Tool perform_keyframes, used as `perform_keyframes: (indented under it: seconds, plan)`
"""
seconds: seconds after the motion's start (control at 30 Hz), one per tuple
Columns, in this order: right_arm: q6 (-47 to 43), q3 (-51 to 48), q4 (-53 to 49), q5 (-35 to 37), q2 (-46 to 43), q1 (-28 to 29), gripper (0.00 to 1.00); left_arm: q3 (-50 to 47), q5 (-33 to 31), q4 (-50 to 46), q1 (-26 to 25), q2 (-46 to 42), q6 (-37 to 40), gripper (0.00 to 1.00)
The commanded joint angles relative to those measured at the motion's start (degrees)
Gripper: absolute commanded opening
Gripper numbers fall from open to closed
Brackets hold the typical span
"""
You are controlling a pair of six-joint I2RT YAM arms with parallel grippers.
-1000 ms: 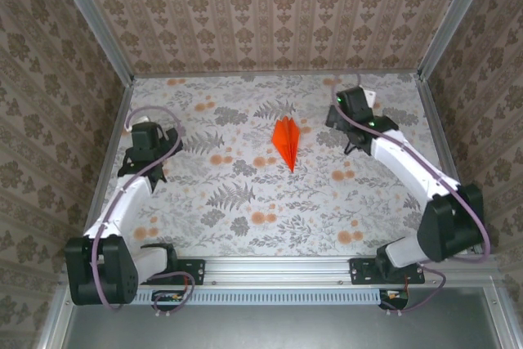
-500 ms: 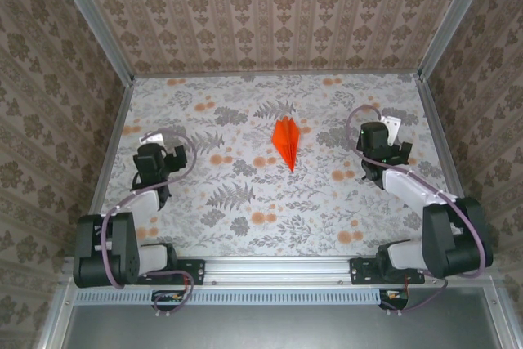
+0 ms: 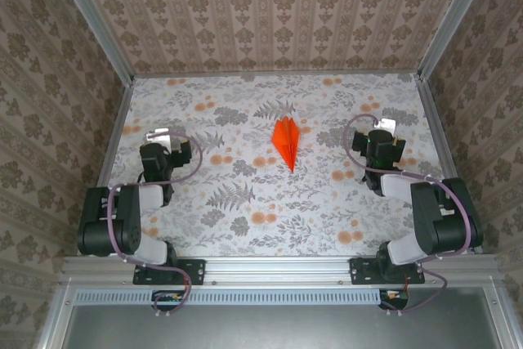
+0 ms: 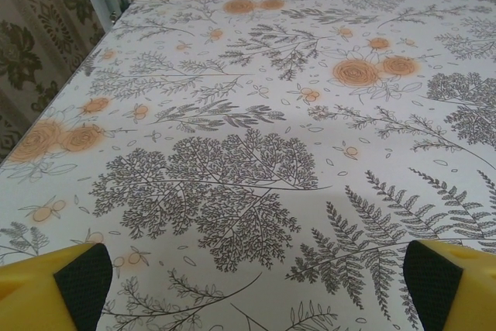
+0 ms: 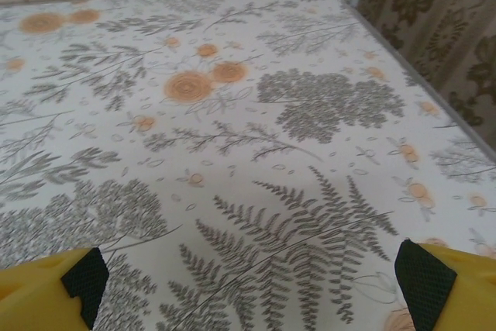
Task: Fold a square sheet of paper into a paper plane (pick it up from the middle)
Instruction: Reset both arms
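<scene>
Paper plane [image 3: 286, 141], lying flat near the middle of the table [image 3: 245, 218], slim orange dart, pointed tip toward the near edge, creases straight and sharp. Looks finished, judging by the shape. Nothing touching it, nothing near it.

Left gripper [image 3: 166, 143]: jaws spread wide, nothing between them, tucked low over the left side, well apart from the plane. From the left wrist view, yellow fingers with dark pads [image 4: 81, 278] at the two bottom corners, bare flowered tabletop between.

Right gripper [image 3: 381, 140]: likewise released and empty, folded in over the right side, well apart from the plane. Same story from the right wrist view, pads [image 5: 84, 277] wide, only printed ferns and flowers ahead.

Step in hand, by the look of it: parking the arms with the fold done. To do it well: keep both sets of jaws open, lift clear of the tabletop instead of sliding along it, hold each arm to its own side, mind the loose cables, and leave the light paper undisturbed where it lies
</scene>
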Motion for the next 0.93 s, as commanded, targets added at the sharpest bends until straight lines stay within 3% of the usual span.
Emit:
perform_keyframes:
  seconds: [0.0, 0.13, 0.33, 0.9]
  plan:
    - [-2.5, -2.5, 9.3, -8.8, 0.6, -0.6, 1.00, -0.6, 2.6, 5.6, 0.4, 2.3, 2.1, 1.00]
    - [-3.7, -5.6, 17.9, -11.1, 3.9, -0.6, 1.00, 0.0, 2.5, 5.9, 0.3, 3.5, 2.5, 1.00]
    - [-3.4, -4.8, 15.6, -11.2, 3.3, -0.7, 1.00, 1.4, -1.6, 3.3, -1.1, 3.5, 2.9, 1.00]
    - [-3.4, -5.2, 16.2, -11.6, 3.1, -0.7, 1.00, 2.5, 1.9, 1.3, -1.1, 3.6, 4.1, 1.00]
